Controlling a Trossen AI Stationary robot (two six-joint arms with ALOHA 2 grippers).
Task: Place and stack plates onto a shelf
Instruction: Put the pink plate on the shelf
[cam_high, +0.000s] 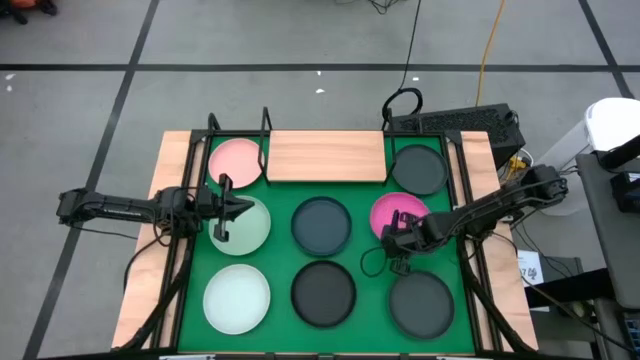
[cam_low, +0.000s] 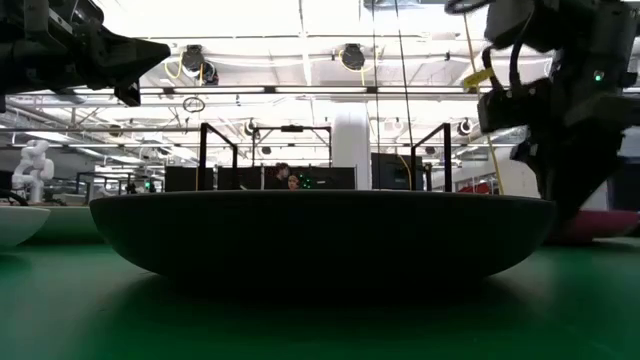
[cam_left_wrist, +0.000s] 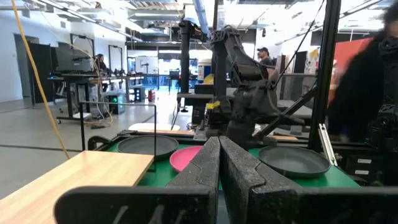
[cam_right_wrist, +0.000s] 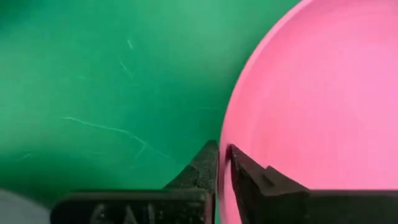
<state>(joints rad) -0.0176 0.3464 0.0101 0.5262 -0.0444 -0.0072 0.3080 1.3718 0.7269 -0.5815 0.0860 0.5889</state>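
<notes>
Light grained wooden shelf (cam_high: 327, 157), scuffed green mat (cam_right_wrist: 93, 93)

flat green table mat (cam_high: 280, 250) | round light pink plate (cam_high: 236, 160) | round magenta plate (cam_high: 392, 212) | pale mint plates (cam_high: 237, 298) | dark grey plates (cam_high: 323, 291) | light wooden shelf board (cam_high: 326, 156)

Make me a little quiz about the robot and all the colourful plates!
1. True or false: the light pink plate already lies on the wooden shelf.
2. Which plate's rim is the right gripper pinching? A) magenta plate B) dark blue-grey plate C) white plate
3. Fill in: the left gripper hovers, fingers closed and empty, above a pale ____ plate.

Key: 1 false; 2 A; 3 mint.
</notes>
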